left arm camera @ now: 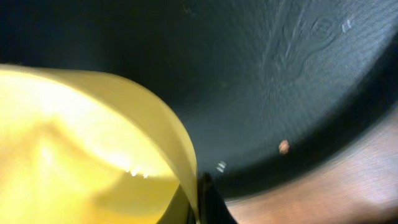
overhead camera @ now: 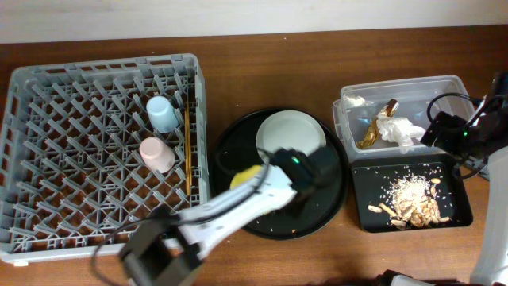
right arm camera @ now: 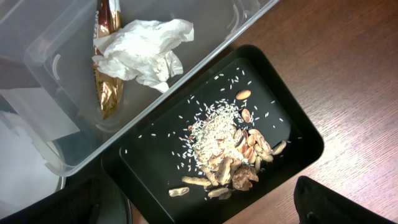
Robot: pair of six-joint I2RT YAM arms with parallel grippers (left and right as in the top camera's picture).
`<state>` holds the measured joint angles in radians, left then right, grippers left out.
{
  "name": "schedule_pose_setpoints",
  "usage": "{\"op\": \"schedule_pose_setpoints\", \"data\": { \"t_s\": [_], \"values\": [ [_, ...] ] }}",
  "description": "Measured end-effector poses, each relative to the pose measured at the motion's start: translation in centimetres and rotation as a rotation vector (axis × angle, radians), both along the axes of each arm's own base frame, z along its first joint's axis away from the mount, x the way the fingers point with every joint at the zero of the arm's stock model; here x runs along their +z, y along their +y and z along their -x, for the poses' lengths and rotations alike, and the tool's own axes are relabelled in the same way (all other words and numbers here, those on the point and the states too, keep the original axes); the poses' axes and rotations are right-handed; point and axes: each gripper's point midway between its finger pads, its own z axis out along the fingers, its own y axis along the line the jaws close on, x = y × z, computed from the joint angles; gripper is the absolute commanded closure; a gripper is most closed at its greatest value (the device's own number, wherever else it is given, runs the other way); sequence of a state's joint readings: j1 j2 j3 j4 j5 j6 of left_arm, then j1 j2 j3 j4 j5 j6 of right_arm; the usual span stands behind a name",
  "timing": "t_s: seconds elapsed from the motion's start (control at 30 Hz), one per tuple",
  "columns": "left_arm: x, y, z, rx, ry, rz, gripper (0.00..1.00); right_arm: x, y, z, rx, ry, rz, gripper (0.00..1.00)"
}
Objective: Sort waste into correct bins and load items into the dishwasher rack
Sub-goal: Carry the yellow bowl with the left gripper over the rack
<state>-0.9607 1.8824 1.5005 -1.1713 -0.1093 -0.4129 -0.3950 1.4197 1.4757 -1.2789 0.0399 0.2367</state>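
My left gripper is shut on the rim of the yellow bowl, low over the round black tray. From overhead the bowl peeks out beside the left arm, which hides the fingertips. A grey-green plate lies on the same tray. The blue cup, pink cup and chopsticks sit in the dishwasher rack. The napkin and foil wrapper lie in the clear tub. Food scraps lie in the black rectangular tray. My right gripper hangs open above it, holding nothing.
The round black tray stands between the rack and the two bins, with a few crumbs on it. The clear tub and black rectangular tray sit near the table's right edge. The right arm stands beside them.
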Motion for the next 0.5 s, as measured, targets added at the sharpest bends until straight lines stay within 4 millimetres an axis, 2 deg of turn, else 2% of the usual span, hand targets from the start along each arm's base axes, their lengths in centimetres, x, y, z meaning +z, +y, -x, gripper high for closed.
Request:
{"op": "schedule_pose_setpoints", "data": {
  "t_s": [0.07, 0.13, 0.17, 0.2, 0.27, 0.33, 0.37, 0.43, 0.5],
  "values": [
    [4.4, 0.7, -1.4, 0.04, -0.049, 0.08, 1.0, -0.1, 0.0, -0.1, 0.001, 0.004, -0.004, 0.01],
    [12.3, 2.4, -3.7, 0.108, -0.162, 0.277, 1.0, -0.2, 0.0, -0.1, 0.001, 0.007, -0.006, 0.01],
    [15.6, 3.6, -4.2, 0.131, -0.213, 0.36, 1.0, -0.2, 0.0, -0.1, 0.001, 0.007, -0.006, 0.01],
    [18.8, 5.1, -4.3, 0.148, -0.244, 0.466, 1.0, -0.2, 0.0, -0.1, 0.001, 0.007, -0.006, 0.02],
    [22.8, 8.6, -3.6, 0.165, -0.275, 0.599, 1.0, -0.2, 0.0, -0.1, 0.001, 0.007, -0.006, 0.01],
    [24.9, 12.1, -2.4, 0.185, -0.254, 0.708, 1.0, -0.2, 0.0, -0.1, 0.0, 0.006, -0.006, 0.01],
    [25.2, 13.0, -1.6, 0.176, -0.219, 0.756, 1.0, -0.2, 0.0, -0.1, 0.0, 0.007, -0.006, 0.01],
    [25.4, 14.0, -0.7, 0.154, -0.155, 0.846, 1.0, -0.2, 0.0, -0.1, 0.0, 0.007, -0.006, 0.01],
    [24.8, 14.6, -0.7, 0.144, -0.09, 0.952, 1.0, -0.2, 0.0, -0.1, 0.0, 0.006, -0.006, 0.01]
  ]
}}
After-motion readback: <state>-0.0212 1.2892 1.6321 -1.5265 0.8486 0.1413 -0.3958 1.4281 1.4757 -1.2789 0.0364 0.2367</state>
